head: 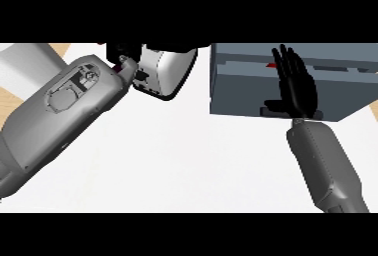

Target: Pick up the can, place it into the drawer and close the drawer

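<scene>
The right robot hand (pixel 295 82), released with fingers straight, lies flat against the grey drawer (pixel 236 95). A red sliver (pixel 272 65) shows just left of its fingers. Whether the left robot hand (pixel 125 50) is released or clenched cannot be told.

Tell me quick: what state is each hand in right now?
Left hand: cannot be told, mostly hidden at the view's top edge.
Right hand: open, held flat over the drawer unit.

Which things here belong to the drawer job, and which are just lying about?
Job: drawer; red thing inside it, likely the can; right hand, fingers straight, over the drawer.
Lying about: white object, top left.
</scene>
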